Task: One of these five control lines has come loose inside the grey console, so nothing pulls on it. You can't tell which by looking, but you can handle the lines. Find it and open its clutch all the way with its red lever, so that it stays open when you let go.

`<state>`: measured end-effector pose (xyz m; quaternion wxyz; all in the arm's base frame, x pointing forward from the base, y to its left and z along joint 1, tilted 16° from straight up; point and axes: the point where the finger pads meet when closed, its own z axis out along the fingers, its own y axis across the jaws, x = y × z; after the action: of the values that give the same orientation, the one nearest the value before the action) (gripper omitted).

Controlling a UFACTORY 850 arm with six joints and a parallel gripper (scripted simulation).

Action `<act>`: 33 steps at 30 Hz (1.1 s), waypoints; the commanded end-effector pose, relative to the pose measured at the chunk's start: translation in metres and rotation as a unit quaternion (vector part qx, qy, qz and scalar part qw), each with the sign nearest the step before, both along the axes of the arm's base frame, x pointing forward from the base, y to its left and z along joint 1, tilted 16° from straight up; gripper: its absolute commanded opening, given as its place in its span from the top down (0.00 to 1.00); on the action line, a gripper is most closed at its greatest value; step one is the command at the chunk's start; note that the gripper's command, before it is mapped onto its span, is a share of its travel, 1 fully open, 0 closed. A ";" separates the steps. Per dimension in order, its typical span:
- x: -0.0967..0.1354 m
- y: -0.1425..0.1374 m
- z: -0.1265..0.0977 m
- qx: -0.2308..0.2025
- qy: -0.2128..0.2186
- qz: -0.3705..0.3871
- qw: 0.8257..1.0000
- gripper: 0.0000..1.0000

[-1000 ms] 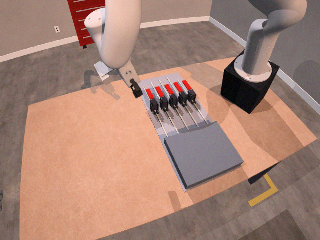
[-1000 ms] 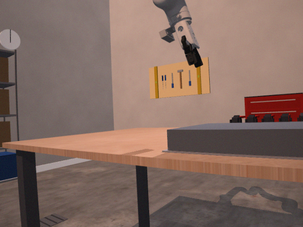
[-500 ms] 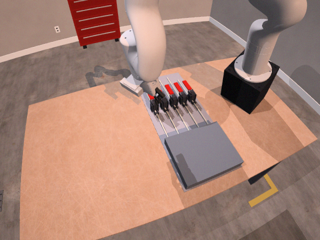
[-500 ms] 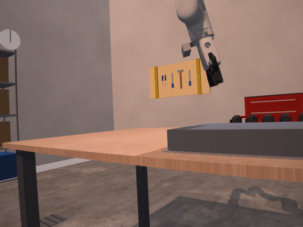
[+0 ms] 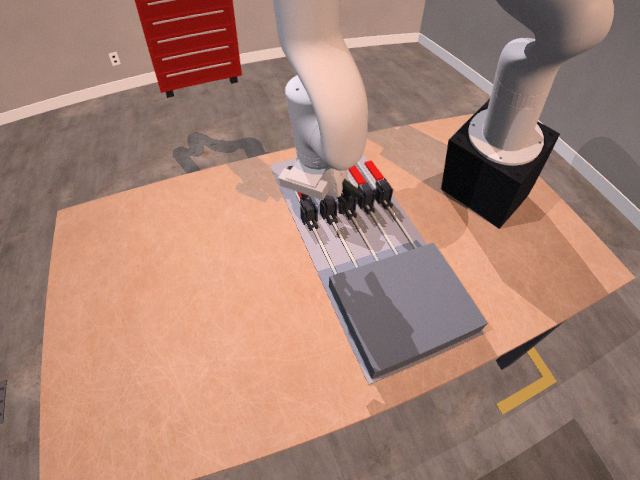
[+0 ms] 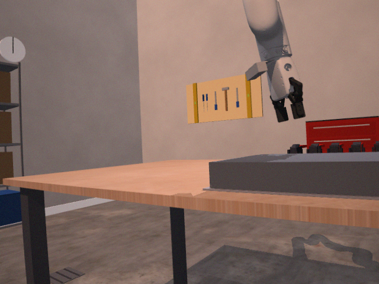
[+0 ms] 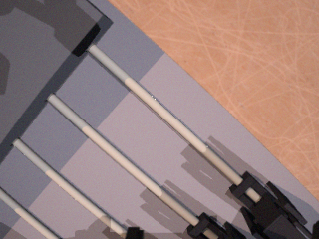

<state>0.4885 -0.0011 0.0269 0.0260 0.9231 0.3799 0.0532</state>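
The grey console point(image 5: 408, 304) lies on a pale baseplate on the wooden table. Five white control lines point(image 5: 364, 240) run from it to a row of black clutches point(image 5: 347, 204). Two red levers point(image 5: 366, 172) show at the right; the arm hides the others. In the exterior view my gripper point(image 6: 291, 117) hangs open and empty, well above the clutches point(image 6: 325, 148) behind the console point(image 6: 294, 176). The wrist view looks down on several lines point(image 7: 150, 100), the console's edge point(image 7: 35, 35) and two clutches point(image 7: 259, 206).
The arm's black pedestal point(image 5: 498, 165) stands on the table's right side. A red tool chest point(image 5: 188, 41) stands by the far wall. A tool board point(image 6: 224, 98) hangs on the wall. Bare wood point(image 7: 249, 60) borders the baseplate.
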 end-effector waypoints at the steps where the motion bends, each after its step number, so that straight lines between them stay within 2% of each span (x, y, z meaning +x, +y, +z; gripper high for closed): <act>1: -0.011 0.000 -0.013 0.001 -0.008 0.029 1.000 0.00; 11: -0.011 0.000 -0.013 0.001 -0.008 0.029 1.000 0.00; 12: -0.025 0.002 -0.025 -0.001 -0.013 0.062 0.998 0.00; 24: -0.025 0.002 -0.025 -0.001 -0.013 0.062 0.998 0.00; 25: -0.040 0.003 -0.035 -0.002 -0.018 0.093 0.995 0.00; 30: -0.040 0.003 -0.035 -0.002 -0.018 0.093 0.995 0.00; 31: -0.054 0.005 -0.045 -0.004 -0.023 0.123 0.992 0.00; 33: -0.054 0.005 -0.045 -0.004 -0.023 0.123 0.992 0.00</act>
<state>0.4479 0.0020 -0.0086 0.0215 0.8823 0.4647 0.0715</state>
